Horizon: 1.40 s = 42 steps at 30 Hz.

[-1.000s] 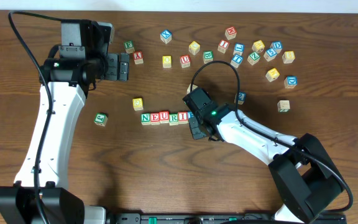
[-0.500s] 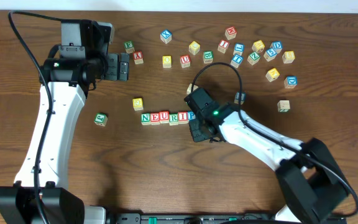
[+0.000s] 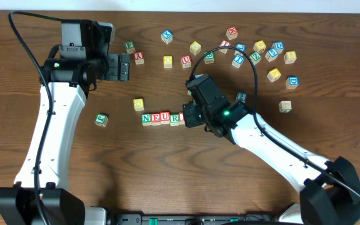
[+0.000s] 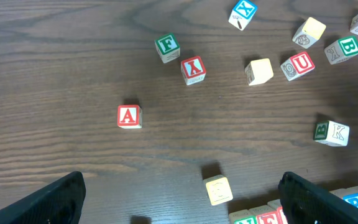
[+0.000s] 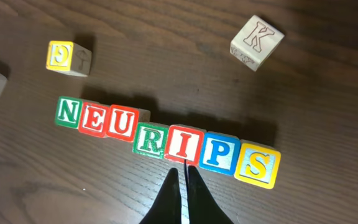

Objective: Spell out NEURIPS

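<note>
A touching row of cubes (image 5: 166, 138) spelled NEURIPS in green, red and blue letters, the S on yellow, with the red I just beyond the right gripper's (image 5: 183, 169) closed jaws. A K cube (image 5: 257, 38) lay farther ahead, to their right. Ahead of the left gripper's (image 4: 182, 199) wide-apart jaws lay an A cube (image 4: 128, 116), an F cube (image 4: 166, 45) and a U cube (image 4: 300, 64).

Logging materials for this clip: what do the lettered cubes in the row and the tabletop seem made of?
Row of cubes: probably wood, pale unpainted edges around coloured painted faces. Tabletop: dark wood or wood-look laminate, grain lines visible; cannot tell which.
</note>
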Available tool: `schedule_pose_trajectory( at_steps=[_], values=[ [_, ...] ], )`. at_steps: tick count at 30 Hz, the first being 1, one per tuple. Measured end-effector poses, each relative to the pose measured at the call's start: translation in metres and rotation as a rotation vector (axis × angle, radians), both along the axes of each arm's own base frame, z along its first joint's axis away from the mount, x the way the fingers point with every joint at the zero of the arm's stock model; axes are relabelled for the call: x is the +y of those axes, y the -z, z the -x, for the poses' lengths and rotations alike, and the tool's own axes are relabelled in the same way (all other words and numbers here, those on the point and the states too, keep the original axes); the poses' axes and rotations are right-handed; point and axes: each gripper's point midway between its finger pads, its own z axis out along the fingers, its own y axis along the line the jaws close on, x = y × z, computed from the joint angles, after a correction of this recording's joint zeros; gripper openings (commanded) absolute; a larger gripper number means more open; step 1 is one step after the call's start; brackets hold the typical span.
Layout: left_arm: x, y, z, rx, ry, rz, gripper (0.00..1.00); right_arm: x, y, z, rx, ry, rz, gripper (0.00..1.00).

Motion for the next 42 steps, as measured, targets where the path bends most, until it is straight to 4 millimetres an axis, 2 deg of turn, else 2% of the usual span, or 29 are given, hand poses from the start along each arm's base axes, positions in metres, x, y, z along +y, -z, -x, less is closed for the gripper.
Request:
schedule_pose_trajectory(
  at_steps=[3,7,10,17,18,26,31,33,36,40,41,42],
  values=[
    [0.0,0.0,0.0,0.0,0.0,0.0,0.98,0.001,0.015,0.0,0.033,0.0,0.025,0.01],
    [0.0,0.0,0.0,0.0,0.0,0.0,0.98,-0.014,0.027,0.002,0.06,0.028,0.098,0.01],
    [0.0,0.0,0.0,0.0,0.0,0.0,0.98,-0.036,0.022,-0.008,0.049,0.084,0.172,0.01],
    [0.0,0.0,0.0,0.0,0.0,0.0,0.98,-0.096,-0.004,-0.053,-0.04,0.229,0.285,0.01],
    [0.0,0.0,0.0,0.0,0.0,0.0,0.98,-0.11,-0.007,-0.061,-0.054,0.262,0.304,0.01],
    [0.0,0.0,0.0,0.0,0.0,0.0,0.98,-0.177,-0.014,-0.082,-0.074,0.402,0.391,0.02],
    [0.0,0.0,0.0,0.0,0.0,0.0,0.98,-0.207,-0.015,-0.088,-0.067,0.453,0.419,0.17],
    [0.0,0.0,0.0,0.0,0.0,0.0,0.98,-0.215,-0.015,-0.089,-0.064,0.471,0.422,0.33],
    [0.0,0.0,0.0,0.0,0.0,0.0,0.97,-0.226,-0.015,-0.09,-0.063,0.486,0.431,0.7],
    [0.0,0.0,0.0,0.0,0.0,0.0,0.98,-0.231,-0.016,-0.092,-0.065,0.482,0.442,0.96],
    [0.0,0.0,0.0,-0.001,0.0,0.0,0.98,-0.231,-0.016,-0.092,-0.066,0.474,0.448,0.98],
    [0.0,0.0,0.0,-0.002,0.0,0.0,0.93,-0.231,-0.016,-0.092,-0.067,0.467,0.452,0.99]
  ],
)
